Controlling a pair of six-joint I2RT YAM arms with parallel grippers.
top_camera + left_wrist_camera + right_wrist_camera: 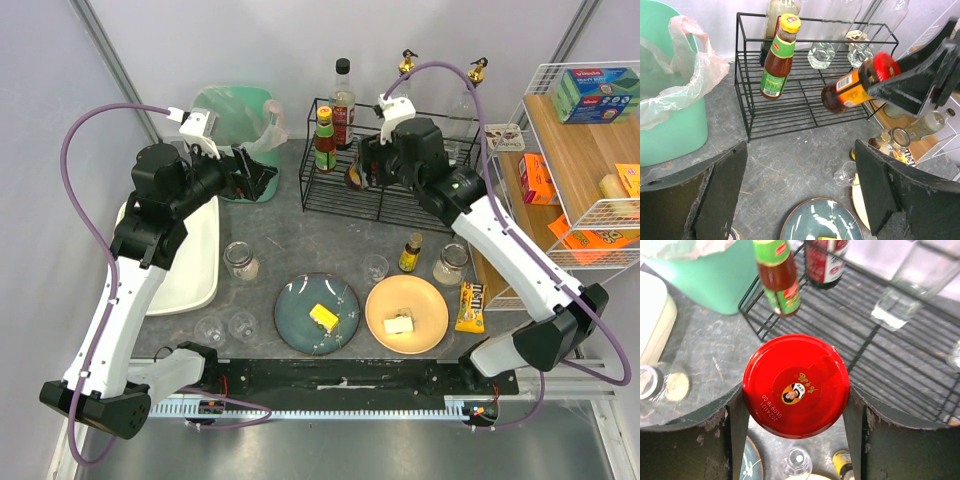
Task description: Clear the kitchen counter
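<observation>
Dark grey kitchen counter [285,240] with green bin [215,110], wire rack [325,195], white tub [195,260], blue plate [298,300], orange plate [428,300].

You look into right pincer [796,412]: jar cap [796,382] bright red, small gold-orange emblem in middle. Beyond pincer: rack [870,340] black wire, bottle [782,285] brown with green label. Under pincer: counter [705,355] dark grey, mottled. Left of it: bin [705,275] mint green.

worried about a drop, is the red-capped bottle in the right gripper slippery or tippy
The red-capped bottle looks full of dark sauce, so probably heavy for its size. The right gripper clamps its smooth round upper body while it hangs tilted, so it might swivel or slip. On the wire rack bars it could wobble.
</observation>
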